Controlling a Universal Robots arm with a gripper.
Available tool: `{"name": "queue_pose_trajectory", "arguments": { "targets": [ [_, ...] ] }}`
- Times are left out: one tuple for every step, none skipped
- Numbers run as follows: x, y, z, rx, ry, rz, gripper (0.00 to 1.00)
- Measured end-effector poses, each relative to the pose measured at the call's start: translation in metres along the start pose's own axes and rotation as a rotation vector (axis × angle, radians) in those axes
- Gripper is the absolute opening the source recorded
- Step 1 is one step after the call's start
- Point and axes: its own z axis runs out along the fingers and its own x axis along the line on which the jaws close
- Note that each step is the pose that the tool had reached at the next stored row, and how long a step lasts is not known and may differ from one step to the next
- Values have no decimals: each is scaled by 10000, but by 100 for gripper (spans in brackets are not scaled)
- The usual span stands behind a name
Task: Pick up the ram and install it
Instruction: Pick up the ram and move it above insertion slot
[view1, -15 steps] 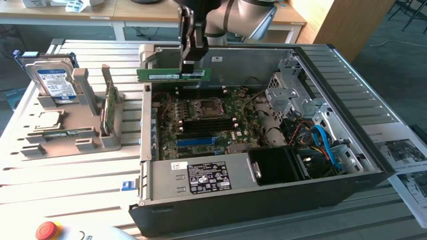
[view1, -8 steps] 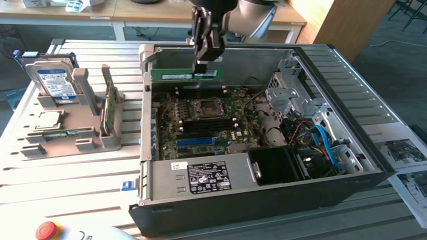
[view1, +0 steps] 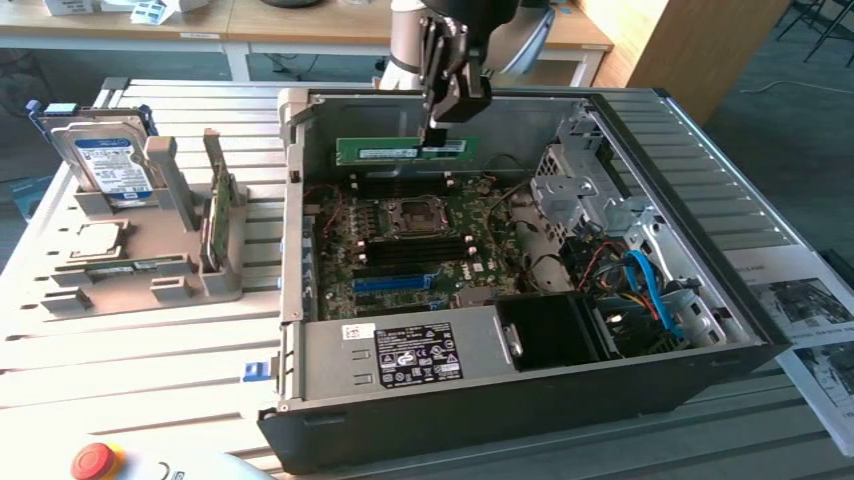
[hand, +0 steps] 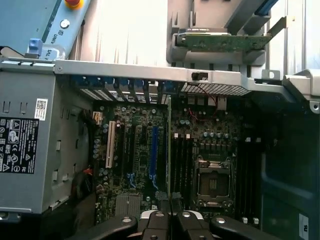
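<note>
Exterior view shows the arm's dark metal gripper (view1: 437, 140) reaching down over the open black and grey computer case (view1: 747, 330), its fingers drawn almost together and pinching the long, thin green circuit-board ram stick (view1: 387, 150) by its upper edge, towards one end. The ram stick hangs level on its long edge high over the middle of the computer case, raised above the green motherboard (view1: 400, 270), touching only the fingers. Beneath it in the computer case lie the square silver processor socket (view1: 411, 216) and rows of black memory slots (view1: 414, 252), and by the case's near wall sits the grey metal power supply box (view1: 416, 355) with a black label. Outside the computer case, off its side on the exterior view's left, a grey plastic holder (view1: 174, 285) carries a second green ram stick (view1: 218, 215) standing on edge, a silver hard drive (view1: 107, 165) with a blue-white label and a square silver processor chip (view1: 91, 240). From the wrist view the gripper (hand: 170, 222) clamps the ram stick (hand: 170, 150), seen edge-on as a thin line over the motherboard (hand: 130, 150), falling between a blue slot (hand: 154, 150) and the black memory slots (hand: 182, 160), with the processor socket (hand: 214, 182) beyond those
</note>
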Motion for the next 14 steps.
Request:
{"name": "queue_pose_trajectory", "arguments": {
  "targets": [
    [3,-39,-3,-1,0,-2,12],
    [5,-77,-7,-1,0,0,12],
    [8,-118,-10,-1,1,0,12],
    [11,-157,-13,-1,1,0,12],
    [13,-195,-16,0,0,-1,12],
    [16,-232,-19,0,0,0,12],
    [18,-268,-22,-1,0,0,12],
    [21,-313,-26,-1,1,-1,12],
    [22,-336,-28,-1,0,-1,12],
    [23,-352,-29,0,0,0,12],
    [23,-360,-29,0,0,-1,12],
    [23,-362,-30,0,-1,-1,12],
    [23,-362,-30,0,0,0,12],
    [23,-362,-30,0,0,1,12]
  ]
}}
